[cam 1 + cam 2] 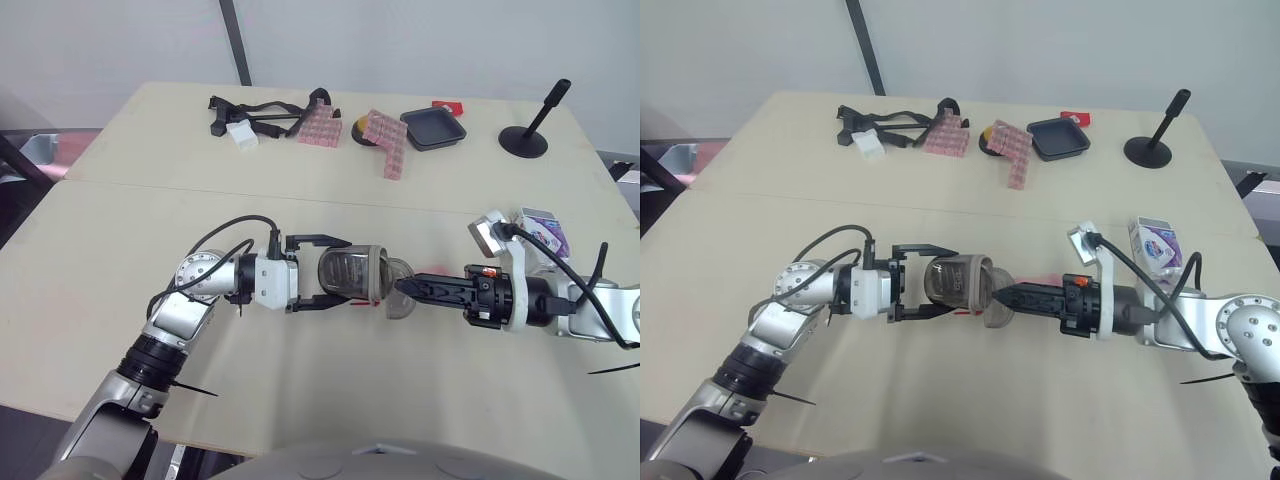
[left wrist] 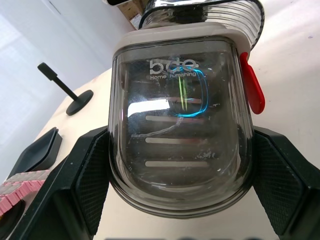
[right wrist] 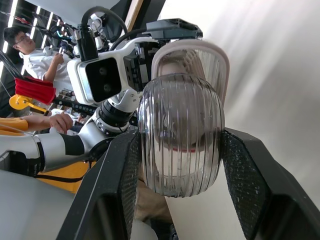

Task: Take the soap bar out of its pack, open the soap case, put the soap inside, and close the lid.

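Step in hand: opening the soap case
The left gripper point(image 1: 343, 273) clamps the soap case point(image 1: 352, 272) between 2 fingers. The right gripper point(image 1: 403, 289) pinches its ribbed lid point(image 1: 396, 297), part-open. Next, probably swing the lid clear. The soap pack point(image 1: 543, 228) stands beside the right arm.

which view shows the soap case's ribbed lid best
Right wrist view: the clear ribbed plastic lid faces the camera between the jaws of the right gripper. Eye views show it small, side-on. The left wrist view shows its ribbed edge beyond the smoky soap case base.
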Tool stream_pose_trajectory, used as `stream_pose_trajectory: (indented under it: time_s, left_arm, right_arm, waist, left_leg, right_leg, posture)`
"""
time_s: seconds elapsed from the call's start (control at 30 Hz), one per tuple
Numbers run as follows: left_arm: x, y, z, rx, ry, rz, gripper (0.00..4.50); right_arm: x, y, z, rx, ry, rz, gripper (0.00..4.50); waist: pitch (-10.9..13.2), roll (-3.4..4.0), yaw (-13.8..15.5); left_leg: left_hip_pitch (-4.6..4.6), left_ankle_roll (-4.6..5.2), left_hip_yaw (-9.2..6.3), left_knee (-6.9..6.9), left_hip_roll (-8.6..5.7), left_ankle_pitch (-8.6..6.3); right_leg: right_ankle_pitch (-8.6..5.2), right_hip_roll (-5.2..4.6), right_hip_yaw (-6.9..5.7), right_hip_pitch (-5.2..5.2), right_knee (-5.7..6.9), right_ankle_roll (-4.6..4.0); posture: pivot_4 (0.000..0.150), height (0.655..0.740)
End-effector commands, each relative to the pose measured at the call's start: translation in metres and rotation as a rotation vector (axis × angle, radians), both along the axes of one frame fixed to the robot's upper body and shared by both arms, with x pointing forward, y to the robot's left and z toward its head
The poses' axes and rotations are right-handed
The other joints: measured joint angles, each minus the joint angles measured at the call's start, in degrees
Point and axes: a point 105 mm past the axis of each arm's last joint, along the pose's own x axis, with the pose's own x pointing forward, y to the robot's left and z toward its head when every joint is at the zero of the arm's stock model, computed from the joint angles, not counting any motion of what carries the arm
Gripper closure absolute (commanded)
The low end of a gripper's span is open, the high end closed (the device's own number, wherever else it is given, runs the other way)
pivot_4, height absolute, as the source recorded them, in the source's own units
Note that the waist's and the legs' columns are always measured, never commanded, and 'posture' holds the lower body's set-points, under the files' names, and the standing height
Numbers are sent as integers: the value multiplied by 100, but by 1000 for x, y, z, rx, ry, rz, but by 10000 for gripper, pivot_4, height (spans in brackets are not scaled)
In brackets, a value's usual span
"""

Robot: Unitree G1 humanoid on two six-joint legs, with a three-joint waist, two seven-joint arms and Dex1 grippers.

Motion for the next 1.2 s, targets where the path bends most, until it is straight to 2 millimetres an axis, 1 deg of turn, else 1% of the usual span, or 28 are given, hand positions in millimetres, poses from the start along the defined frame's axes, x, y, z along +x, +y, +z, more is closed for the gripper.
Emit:
stream_pose_trajectory:
  time_s: [0.03,0.13,0.33,0.43,0.57,0.67,0.77,0.93,1.07,1.2]
  left_arm:
    - [0,2,6,-20,-12,7,10424]
    - [0,2,5,-17,-7,6,10424]
    - [1,2,3,-12,0,7,10424]
    - [2,2,3,-9,0,9,10424]
    - [3,2,2,-7,2,10,10424]
    - [4,1,2,-9,4,11,10424]
    - [4,1,1,-10,7,11,10424]
    - [6,0,1,-12,13,13,10424]
    - [6,0,1,-14,19,15,10424]
    - [7,-1,1,-15,21,17,10424]
  right_arm:
    - [4,-13,11,9,-29,-41,25033]
    - [9,-25,12,-10,-25,-97,25033]
    - [24,-62,12,-122,-5,-258,25033]
    - [32,-84,7,-238,15,-379,25033]
    - [39,-114,-5,-420,48,-535,25033]
    - [41,-130,-11,-526,54,-606,25033]
    - [40,-136,-15,-592,52,-625,25033]
    - [49,-144,-22,-735,-1,-688,25033]
    - [52,-139,-31,-749,22,-682,25033]
    - [59,-136,-36,-741,36,-691,25033]
  waist:
    - [0,0,8]
    - [0,-1,22]
    - [0,-1,30]
    - [0,0,38]
    - [1,-1,43]
    - [1,-1,45]
    - [1,-1,41]
    - [1,-1,29]
    - [1,-2,24]
    - [1,0,15]
  left_leg:
    - [0,0,0,0,0,0]
    - [-2,1,0,0,-1,0]
    - [-1,1,1,0,-1,0]
    - [-1,2,0,0,-1,-1]
    - [0,1,0,-1,-1,-1]
    - [0,1,0,-2,-2,-1]
    - [0,1,0,-2,-2,-1]
    - [2,-1,1,-3,-6,-1]
    - [7,-5,0,-3,-8,-3]
    - [6,-7,0,-3,-11,-4]
  right_leg:
    - [0,0,0,0,0,0]
    - [0,-1,0,0,-4,0]
    - [0,-1,1,2,-5,-1]
    - [0,-1,1,2,-7,-1]
    - [-1,0,1,3,-9,-1]
    - [-1,0,1,3,-10,0]
    - [-1,0,1,3,-10,1]
    - [-1,1,2,5,-10,3]
    - [-1,5,2,11,-12,5]
    - [-1,8,2,12,-12,7]
  posture:
    - [1500,7398]
    - [1500,7398]
    - [1500,7398]
    - [1500,7398]
    - [1500,7398]
    - [1500,7398]
    - [1500,7398]
    - [1500,7398]
    - [1500,7398]
    - [1500,7398]
